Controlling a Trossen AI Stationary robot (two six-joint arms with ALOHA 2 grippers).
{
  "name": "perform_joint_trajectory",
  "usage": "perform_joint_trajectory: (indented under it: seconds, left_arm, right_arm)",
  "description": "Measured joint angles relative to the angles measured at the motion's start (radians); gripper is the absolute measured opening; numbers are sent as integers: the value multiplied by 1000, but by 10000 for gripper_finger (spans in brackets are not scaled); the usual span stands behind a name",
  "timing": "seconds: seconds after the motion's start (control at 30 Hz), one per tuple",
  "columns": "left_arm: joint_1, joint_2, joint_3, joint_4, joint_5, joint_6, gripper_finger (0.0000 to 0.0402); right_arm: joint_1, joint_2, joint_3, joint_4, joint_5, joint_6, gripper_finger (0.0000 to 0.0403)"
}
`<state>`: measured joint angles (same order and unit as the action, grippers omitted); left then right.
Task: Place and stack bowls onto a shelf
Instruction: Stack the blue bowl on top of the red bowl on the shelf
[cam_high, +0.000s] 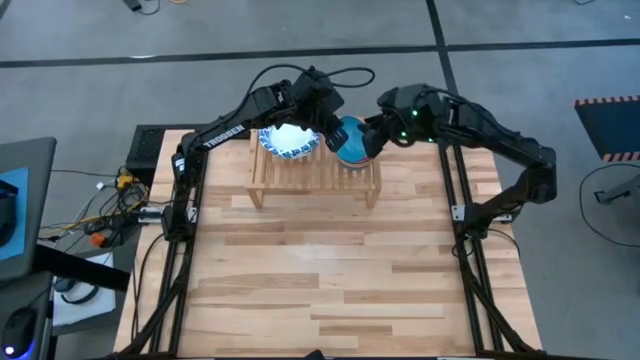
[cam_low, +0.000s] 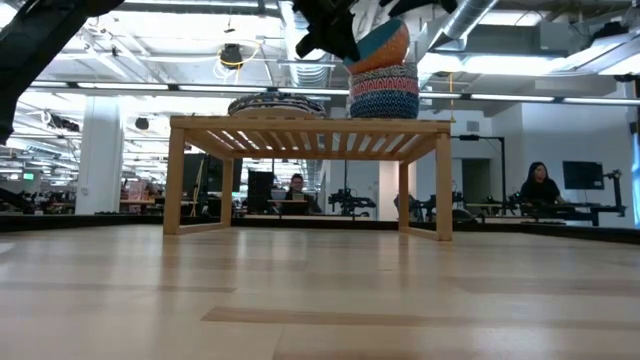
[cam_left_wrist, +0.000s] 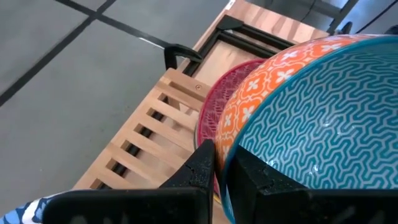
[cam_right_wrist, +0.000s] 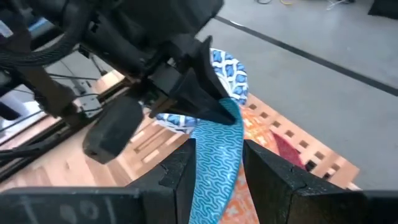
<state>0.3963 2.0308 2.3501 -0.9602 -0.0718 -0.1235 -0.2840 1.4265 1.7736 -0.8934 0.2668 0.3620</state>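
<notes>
Here only one pincer clamps the glossy teal-lined, orange-patterned bowl (cam_high: 351, 138), tilted atop a stack on the slatted wooden shelf (cam_high: 312, 180): left pincer (cam_left_wrist: 221, 171), not right pincer (cam_right_wrist: 217, 165).

Two matte-black jointed arms, white TROSSEN lettering along the left arm's link (cam_high: 222, 131), looped black cable above the left wrist (cam_high: 345, 74), small green indicator lights on the right wrist housing (cam_high: 405, 118), blocky wedge-shaped black fingers (cam_right_wrist: 180, 171)

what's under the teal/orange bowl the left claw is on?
Under the tilted teal-and-orange bowl is a stack: a red-patterned bowl in the left wrist view, a blue-patterned one at the bottom, on the shelf. Whether more bowls are nested inside is hidden.
</notes>
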Motion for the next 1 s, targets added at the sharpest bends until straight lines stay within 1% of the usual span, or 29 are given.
perform_joint_trajectory:
  seconds: [0.17, 0.27, 0.43, 0.57, 0.73, 1.0]
  left_arm:
    - [0, 0, 0, -2, 15, 3, 15]
    - [0, 0, 0, 0, 18, 5, 16]
    - [1, 0, 0, 0, 55, 10, 17]
    - [1, 0, 0, 3, 57, 9, 24]
    - [0, 0, 0, 4, 59, 8, 49]
    - [3, 0, 0, 17, 59, -21, 109]
  right_arm:
    - [-1, 3, 0, -8, -4, 0, 156]
    - [-17, 2, 0, -35, -4, -2, 156]
    - [-44, 2, 0, -69, -7, -3, 156]
    - [-65, 2, 0, -86, -7, -4, 156]
    - [-88, 2, 0, -110, -7, -4, 156]
    - [-106, 2, 0, -141, -7, 11, 156]
